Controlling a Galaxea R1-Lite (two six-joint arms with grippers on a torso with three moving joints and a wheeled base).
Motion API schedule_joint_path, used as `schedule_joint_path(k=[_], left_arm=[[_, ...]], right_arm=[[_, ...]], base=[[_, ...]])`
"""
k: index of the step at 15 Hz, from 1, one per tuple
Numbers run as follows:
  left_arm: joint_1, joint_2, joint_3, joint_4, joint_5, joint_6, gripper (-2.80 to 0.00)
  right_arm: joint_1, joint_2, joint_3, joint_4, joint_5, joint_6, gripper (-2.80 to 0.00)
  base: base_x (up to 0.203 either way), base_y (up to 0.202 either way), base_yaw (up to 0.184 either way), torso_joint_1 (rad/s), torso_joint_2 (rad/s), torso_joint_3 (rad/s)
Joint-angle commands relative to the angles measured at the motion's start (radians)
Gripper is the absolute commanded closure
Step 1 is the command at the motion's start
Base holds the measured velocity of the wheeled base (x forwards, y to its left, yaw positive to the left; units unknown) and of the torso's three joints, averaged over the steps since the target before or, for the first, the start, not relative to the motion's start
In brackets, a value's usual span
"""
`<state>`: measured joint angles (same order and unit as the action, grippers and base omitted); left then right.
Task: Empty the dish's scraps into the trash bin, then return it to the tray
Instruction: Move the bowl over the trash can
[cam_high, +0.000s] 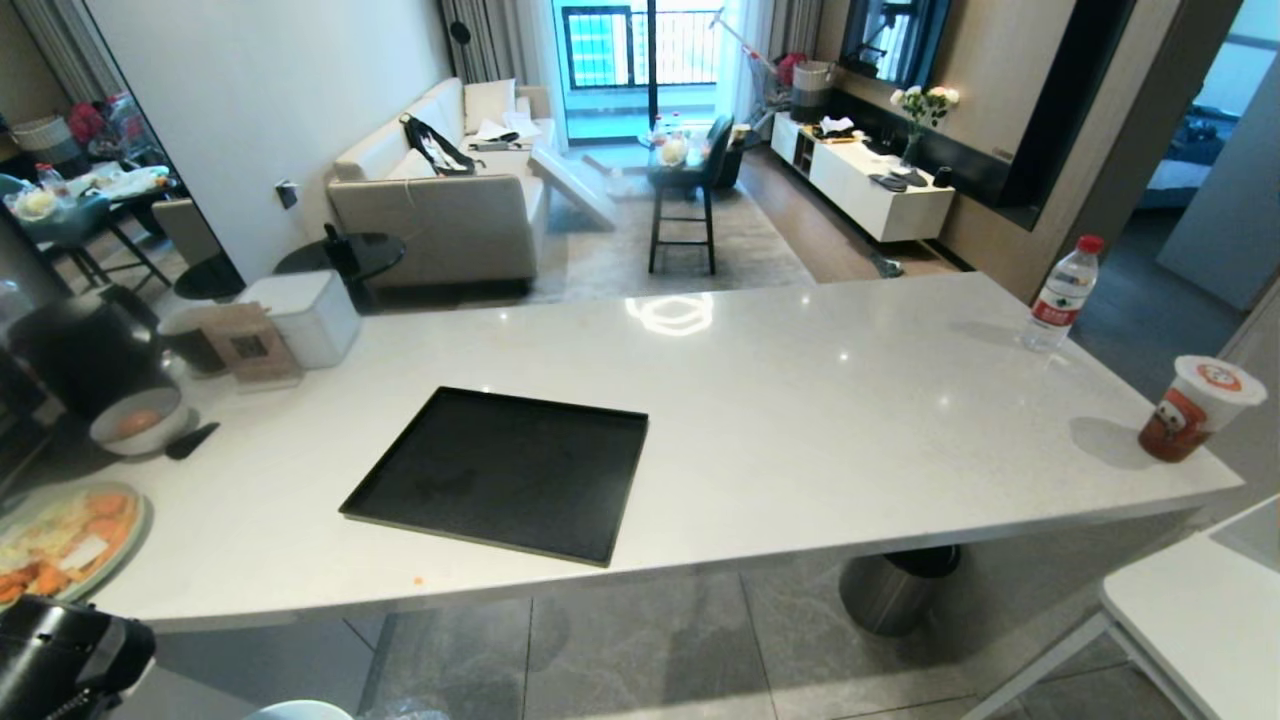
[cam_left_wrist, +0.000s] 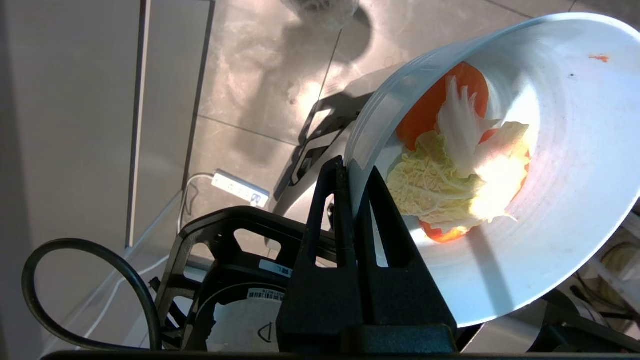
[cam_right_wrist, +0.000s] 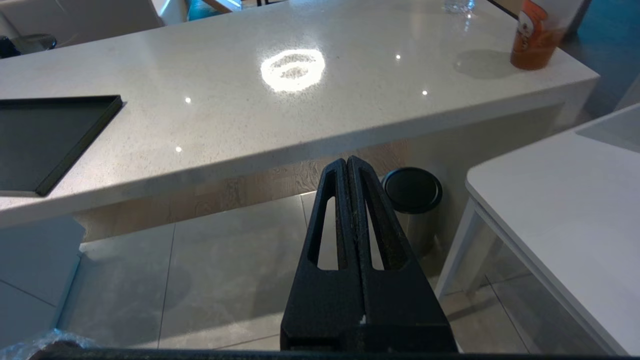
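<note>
Right now the left gripper (cam_left_wrist: 352, 172) is clamped on the rim of the dish (cam_left_wrist: 560, 200), one finger inside, one outside, with the bowl roughly upright and sitting just past the fingertips, off to one side of them, over grey floor tiles. Dish: small round pale blue-white bowl, smooth, with a small orange smear near its far rim. Scraps (cam_left_wrist: 460, 170) inside: orange carrot slices under crinkly pale yellow-white cabbage pieces, bunched against the wall nearest the fingers. Trash bin not clearly identifiable in the left wrist view. Tray (cam_high: 500, 470), flat matte black with low rim, lies bare on the white counter (cam_high: 850, 420). Right gripper (cam_right_wrist: 348, 167) has its fingers pressed together, holding nothing, below the counter edge, with a black-lidded steel bin (cam_right_wrist: 412, 200) just beyond.
</note>
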<state>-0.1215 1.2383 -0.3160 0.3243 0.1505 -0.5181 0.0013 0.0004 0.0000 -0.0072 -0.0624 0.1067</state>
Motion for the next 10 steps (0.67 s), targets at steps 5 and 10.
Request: schedule_joint_path(k=[5,10], left_arm=[[-0.003,-0.007,-0.002,0.002,0.001,0.001,0.0],[-0.003,-0.007,0.0,0.002,0.001,0.001,0.0]], right_arm=[[0.0,0.0,0.0,0.0,0.0,0.001,0.0],[0.0,0.0,0.0,0.0,0.0,0.001,0.0]], base=[[-0.185,0.0,-0.002,0.001,0.0,0.003],[0.0,0.0,0.0,0.007,0.0,0.0]])
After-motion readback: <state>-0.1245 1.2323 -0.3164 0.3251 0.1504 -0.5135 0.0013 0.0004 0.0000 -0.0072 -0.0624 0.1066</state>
